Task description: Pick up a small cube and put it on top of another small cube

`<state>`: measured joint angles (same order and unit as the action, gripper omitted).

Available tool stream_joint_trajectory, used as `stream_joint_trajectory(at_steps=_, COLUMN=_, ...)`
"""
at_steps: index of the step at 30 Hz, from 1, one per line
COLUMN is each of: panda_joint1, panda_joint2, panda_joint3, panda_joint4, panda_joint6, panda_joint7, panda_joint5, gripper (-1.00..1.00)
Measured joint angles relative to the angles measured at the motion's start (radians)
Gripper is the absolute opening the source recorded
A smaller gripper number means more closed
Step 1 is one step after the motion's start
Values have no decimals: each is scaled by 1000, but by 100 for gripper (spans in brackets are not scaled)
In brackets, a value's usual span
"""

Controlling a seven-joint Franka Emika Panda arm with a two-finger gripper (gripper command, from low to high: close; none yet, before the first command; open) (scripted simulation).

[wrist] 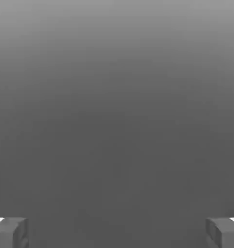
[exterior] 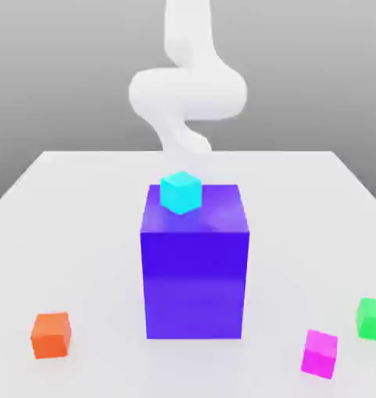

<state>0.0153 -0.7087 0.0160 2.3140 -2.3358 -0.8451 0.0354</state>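
small cube (exterior: 181,193) | on big block (exterior: 194,284) | three cubes beside

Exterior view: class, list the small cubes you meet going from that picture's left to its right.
Orange cube → cyan cube → magenta cube → green cube

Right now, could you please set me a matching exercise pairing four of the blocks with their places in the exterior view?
1. Cyan cube
2. Orange cube
3. Magenta cube
4. Green cube

A. At the picture's right edge
B. On the big blue block
C. Between the big block and the green cube
D. Left of the big block

Pairs: 1-B, 2-D, 3-C, 4-A
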Motion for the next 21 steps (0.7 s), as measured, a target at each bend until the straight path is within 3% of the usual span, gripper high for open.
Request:
stream_joint_trajectory(at_steps=12, panda_joint1=51, panda_joint2=439, panda_joint3=144, panda_joint4=68, panda_joint6=-173, panda_joint7=-276, panda_joint5=93, gripper=0)
stream_joint_trajectory(at_steps=21, panda_joint1=135, panda_joint2=769, panda_joint3=216, panda_joint4=120, panda_joint6=-308, panda_joint7=-610, panda_joint5=-22, gripper=0)
